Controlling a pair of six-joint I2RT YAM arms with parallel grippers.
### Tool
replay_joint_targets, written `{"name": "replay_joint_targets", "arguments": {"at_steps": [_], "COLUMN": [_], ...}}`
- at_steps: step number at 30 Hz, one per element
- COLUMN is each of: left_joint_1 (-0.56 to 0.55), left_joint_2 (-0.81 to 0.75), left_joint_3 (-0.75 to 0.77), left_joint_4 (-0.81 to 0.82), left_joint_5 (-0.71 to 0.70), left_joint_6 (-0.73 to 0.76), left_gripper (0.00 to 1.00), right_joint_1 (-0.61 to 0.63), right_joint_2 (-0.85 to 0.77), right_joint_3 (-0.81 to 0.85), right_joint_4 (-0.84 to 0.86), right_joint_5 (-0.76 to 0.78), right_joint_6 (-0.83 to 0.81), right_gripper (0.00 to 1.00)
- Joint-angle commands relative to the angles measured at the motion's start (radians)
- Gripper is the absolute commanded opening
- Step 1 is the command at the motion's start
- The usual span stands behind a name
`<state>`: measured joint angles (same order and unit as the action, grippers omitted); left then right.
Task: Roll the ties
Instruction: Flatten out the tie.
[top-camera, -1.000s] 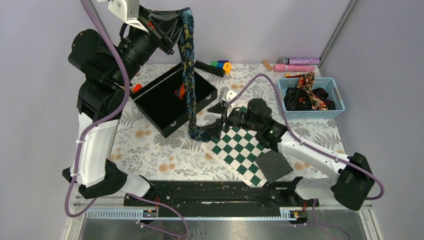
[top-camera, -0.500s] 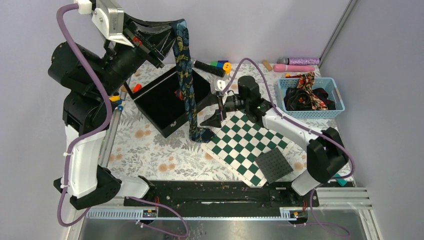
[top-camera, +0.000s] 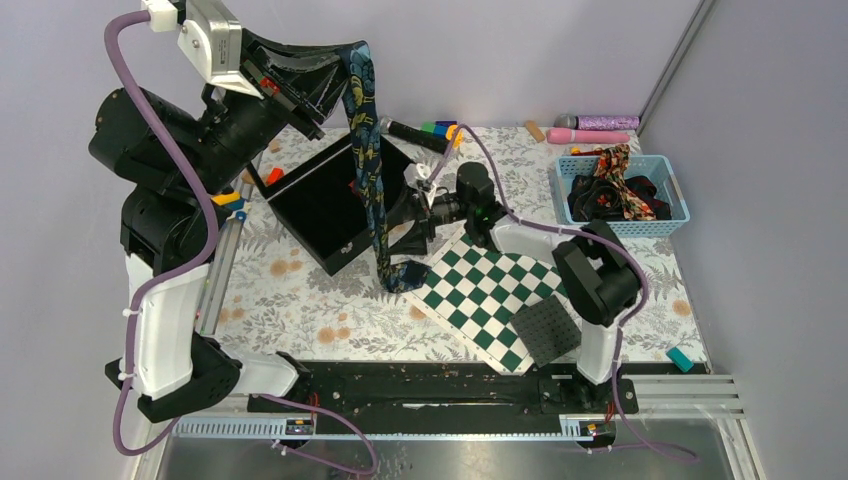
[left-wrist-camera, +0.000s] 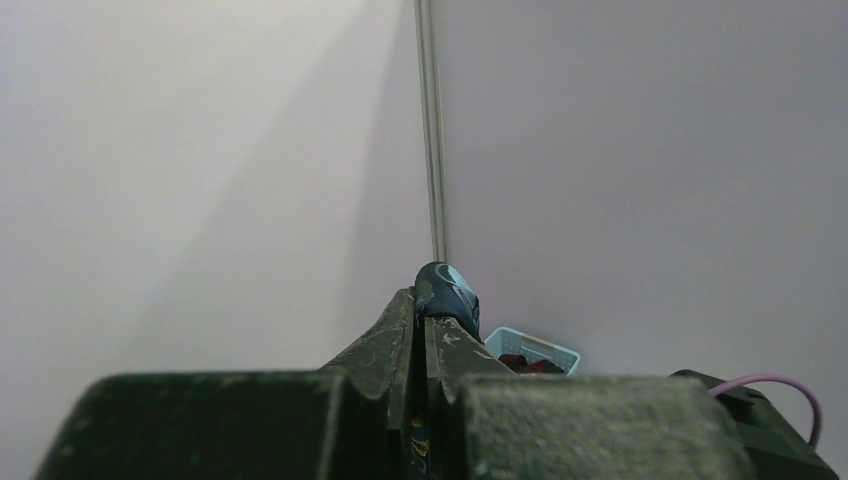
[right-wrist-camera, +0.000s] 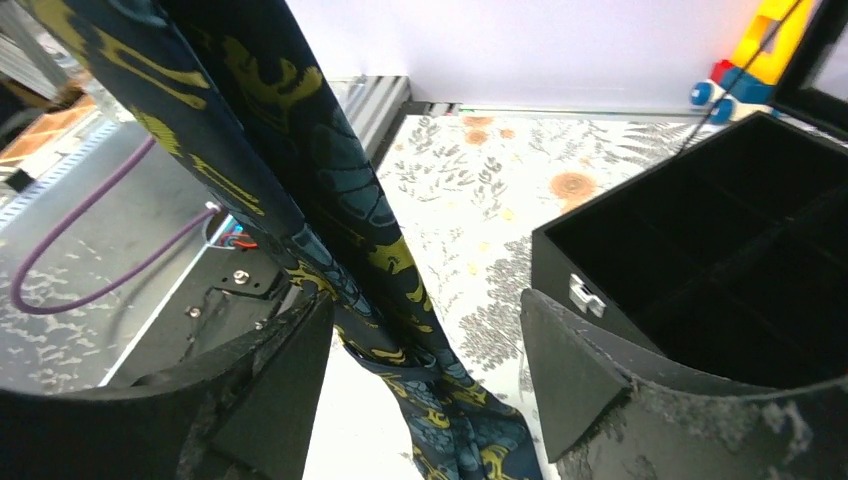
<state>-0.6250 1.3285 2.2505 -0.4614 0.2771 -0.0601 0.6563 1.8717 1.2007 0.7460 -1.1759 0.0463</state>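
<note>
My left gripper (top-camera: 345, 62) is raised high at the back left and is shut on the narrow end of a dark navy-teal tie with a yellow and blue print (top-camera: 370, 170). The tie hangs straight down and its wide end rests on the table by the chequered board. In the left wrist view the tie's fold (left-wrist-camera: 447, 290) pokes out above the shut left gripper (left-wrist-camera: 421, 322). My right gripper (top-camera: 402, 221) is open, with the hanging tie (right-wrist-camera: 330, 190) just beyond its fingertips. More ties (top-camera: 615, 190) lie in a blue basket.
An open black compartment box (top-camera: 335, 200) stands behind the hanging tie. A green-and-white chequered board (top-camera: 495, 295) with a dark grey mat (top-camera: 548, 330) lies centre right. The blue basket (top-camera: 680, 200) is at the back right. Markers and coloured blocks (top-camera: 440, 130) lie along the back wall.
My right gripper has moved left across the chequered board to the hanging tie. The left arm shifted slightly toward the front with the tie.
</note>
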Motion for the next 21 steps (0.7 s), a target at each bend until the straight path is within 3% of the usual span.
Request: {"name": "replay_joint_targets", "arguments": {"at_steps": [1,21], "left_joint_1": [0.007,0.022], "left_joint_2": [-0.020,-0.029], "left_joint_3": [0.007,0.001], "left_joint_4": [0.035,0.023], "left_joint_5": [0.020,0.032], "left_joint_6": [0.009,0.026], "left_gripper": [0.00,0.00], "right_joint_1": [0.047,0.092], "right_joint_2": [0.064,0.090], "right_joint_3": [-0.016,-0.168], "right_joint_4": [0.375,0.420], "right_joint_5": [-0.085,-0.073], "right_joint_6": [0.252,0.219], "right_gripper": [0.75,0.68]}}
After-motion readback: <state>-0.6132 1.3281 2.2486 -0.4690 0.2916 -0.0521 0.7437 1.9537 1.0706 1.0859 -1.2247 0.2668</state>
